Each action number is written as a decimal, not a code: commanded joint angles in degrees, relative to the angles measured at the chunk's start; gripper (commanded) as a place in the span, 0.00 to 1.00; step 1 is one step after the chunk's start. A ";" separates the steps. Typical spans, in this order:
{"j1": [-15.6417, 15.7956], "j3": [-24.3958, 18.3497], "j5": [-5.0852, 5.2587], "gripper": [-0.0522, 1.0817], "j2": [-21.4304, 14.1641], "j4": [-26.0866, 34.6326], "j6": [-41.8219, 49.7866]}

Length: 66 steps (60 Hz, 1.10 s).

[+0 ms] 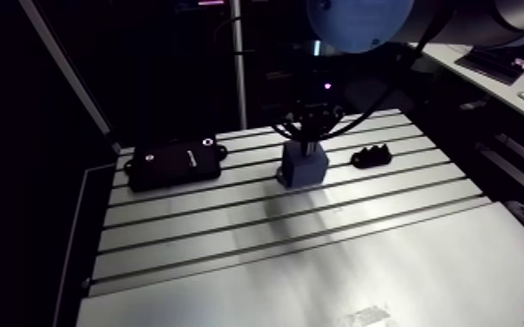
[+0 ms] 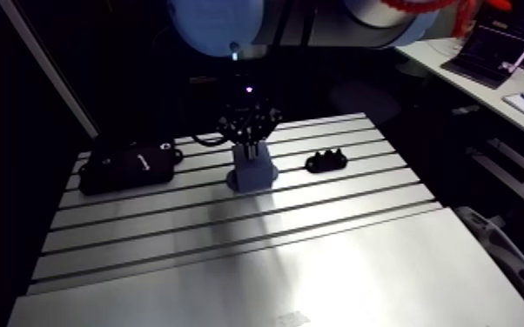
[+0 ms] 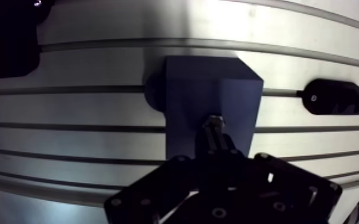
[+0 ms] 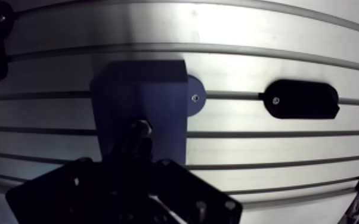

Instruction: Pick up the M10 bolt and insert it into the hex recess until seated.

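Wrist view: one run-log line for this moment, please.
gripper above blue block | bolt end over block | seated: cannot tell

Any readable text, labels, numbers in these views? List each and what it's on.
No text is legible in any view.
Pale print on the black case: too blurred to read.
Faint mark on the table near its front edge: too blurred to read.
The blue block and the small black fixture: no lettering seen.

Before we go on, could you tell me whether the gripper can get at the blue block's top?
Likely yes: the gripper, shut on the bolt, hangs right over the blue block, nothing between.
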 commanded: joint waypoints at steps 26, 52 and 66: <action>0.08 0.05 -0.08 1.00 0.30 -0.07 -0.13; 0.16 -0.20 0.00 1.00 0.12 0.09 -0.31; 0.26 -0.74 0.09 1.00 -0.14 0.27 -0.48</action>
